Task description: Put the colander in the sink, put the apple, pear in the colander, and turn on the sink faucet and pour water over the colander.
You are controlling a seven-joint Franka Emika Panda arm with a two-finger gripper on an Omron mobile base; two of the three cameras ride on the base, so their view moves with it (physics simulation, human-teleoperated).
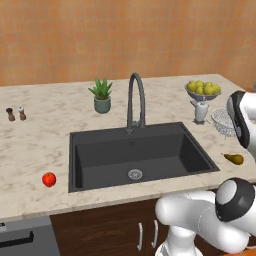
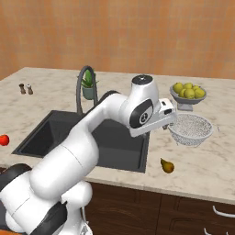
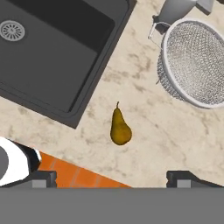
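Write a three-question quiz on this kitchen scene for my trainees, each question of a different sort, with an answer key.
1. True or false: the round white-grey perforated colander sits inside the dark grey rectangular sink.
2. Which fruit lies on the counter left of the sink in the left base view? A) small red apple B) brownish-yellow pear C) lemon
3. Fill in: the gripper jaws stand ____.

Key: 1 false; 2 A; 3 open.
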